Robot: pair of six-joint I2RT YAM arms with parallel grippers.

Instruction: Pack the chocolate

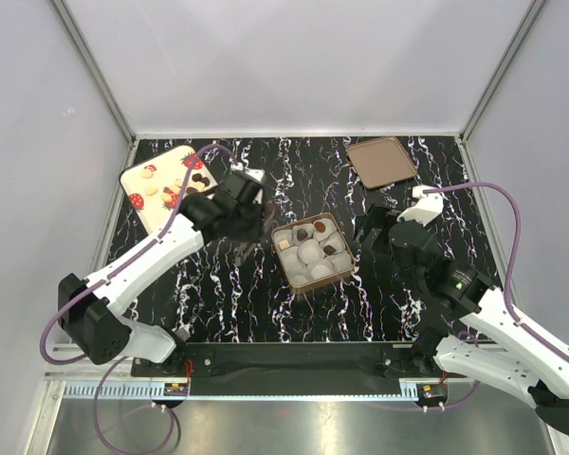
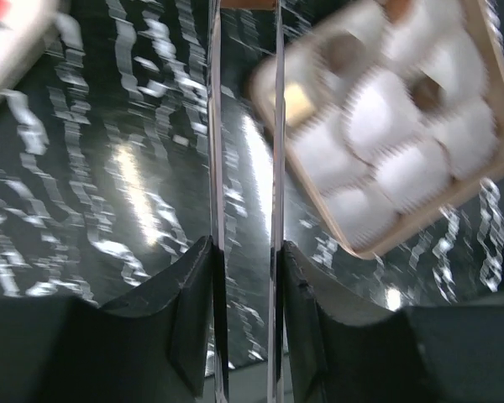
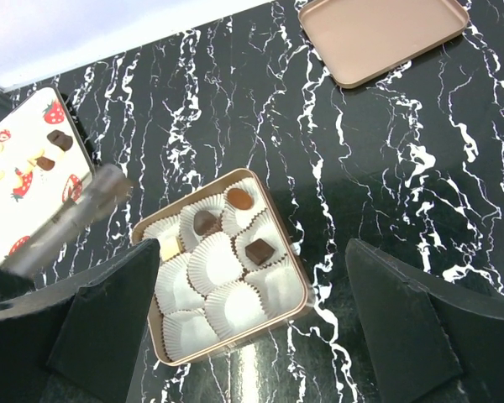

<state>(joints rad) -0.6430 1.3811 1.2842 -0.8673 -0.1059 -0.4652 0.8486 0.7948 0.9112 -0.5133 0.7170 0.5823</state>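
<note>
A gold box of white paper cups sits mid-table. It holds a cream chocolate, a dark one, a caramel-brown one and a dark square one. More chocolates lie on the strawberry-print tray at far left. My left gripper is just left of the box, shut on metal tweezers. Their tips run off the top of the left wrist view, where a brown bit shows between the blades. My right gripper is wide open and empty, right of the box.
The box's gold lid lies upturned at the far right. The black marbled tabletop is fenced by grey walls on three sides. The tray also shows in the right wrist view, left of the box.
</note>
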